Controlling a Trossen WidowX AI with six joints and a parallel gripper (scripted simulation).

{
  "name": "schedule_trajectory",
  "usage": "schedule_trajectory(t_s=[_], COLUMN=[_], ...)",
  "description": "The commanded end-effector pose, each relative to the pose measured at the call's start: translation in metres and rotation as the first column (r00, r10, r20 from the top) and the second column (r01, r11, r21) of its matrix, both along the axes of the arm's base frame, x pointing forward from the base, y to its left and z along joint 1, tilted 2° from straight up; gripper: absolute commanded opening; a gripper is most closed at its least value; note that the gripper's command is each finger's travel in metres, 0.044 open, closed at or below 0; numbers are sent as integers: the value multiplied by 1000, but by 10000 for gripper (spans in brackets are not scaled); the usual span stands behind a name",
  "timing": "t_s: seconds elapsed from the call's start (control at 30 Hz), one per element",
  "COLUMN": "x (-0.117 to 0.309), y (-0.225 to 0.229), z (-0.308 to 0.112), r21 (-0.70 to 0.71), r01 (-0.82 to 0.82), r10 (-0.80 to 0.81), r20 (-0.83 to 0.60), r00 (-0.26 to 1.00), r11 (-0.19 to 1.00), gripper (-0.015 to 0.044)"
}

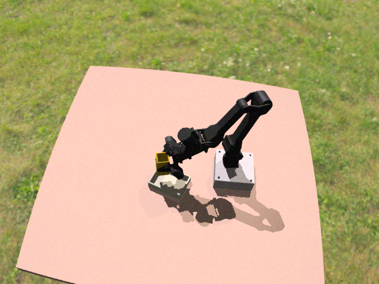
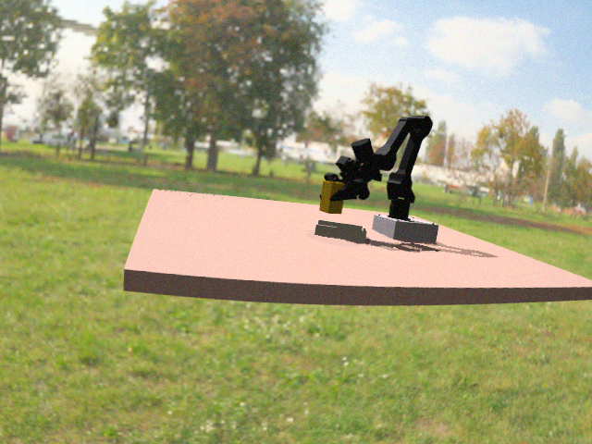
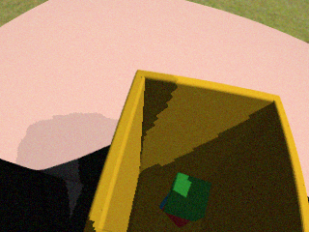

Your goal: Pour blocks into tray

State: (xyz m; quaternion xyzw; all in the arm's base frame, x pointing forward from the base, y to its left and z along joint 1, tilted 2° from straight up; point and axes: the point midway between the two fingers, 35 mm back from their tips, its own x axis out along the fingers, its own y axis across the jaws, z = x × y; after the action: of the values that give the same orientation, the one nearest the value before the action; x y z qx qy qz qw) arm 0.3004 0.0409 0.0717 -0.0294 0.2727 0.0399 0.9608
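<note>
Open grass (image 1: 195,33) (image 2: 267,382) (image 3: 261,14) is seen around a pale pink worktop (image 1: 106,122) (image 2: 229,239) (image 3: 72,63), by which everything else is carried. The black arm (image 1: 228,120) (image 2: 406,157) is mounted on a pale base block (image 1: 219,180) (image 2: 382,228) and can be seen rising to a high elbow, from which the forearm is sloped down and outward. By this pose, it is judged, height is kept under the cup while the tray is reached.

The shallow tray (image 1: 152,182) (image 2: 339,231) is set on the worktop beside the base, presumably so that the fall of the blocks can be caught by its low walls. The yellow cup (image 1: 161,165) (image 2: 330,196) (image 3: 123,169) is held aloft near the tray's far edge in the top view, its mouth upward and its body about upright; the contents are probably being kept in until the tray is better covered.

The hand (image 1: 169,170) (image 2: 337,193) is closed on the cup's sides, with the wrist left to be rolled for the pour. Inside the cup, a green block (image 3: 190,198) is seen, with a red block (image 3: 180,220) and a sliver of a blue block (image 3: 163,203) half hidden beneath it. The tipping is still to be done.
</note>
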Motion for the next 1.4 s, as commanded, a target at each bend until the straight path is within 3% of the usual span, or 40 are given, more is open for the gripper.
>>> schedule_trajectory(t_s=[0.0,0.23,0.7,1.37], x=[-1,-1,0,2], y=[26,30,31,32], z=[5,5,4,2], r21=[-2,10,262,574], r01=[-114,-123,38,270], r10=[114,123,-31,-223], r20=[10,9,-31,-153], r00=[993,992,999,963], r11=[993,992,964,773], gripper=[0,0,0,0])
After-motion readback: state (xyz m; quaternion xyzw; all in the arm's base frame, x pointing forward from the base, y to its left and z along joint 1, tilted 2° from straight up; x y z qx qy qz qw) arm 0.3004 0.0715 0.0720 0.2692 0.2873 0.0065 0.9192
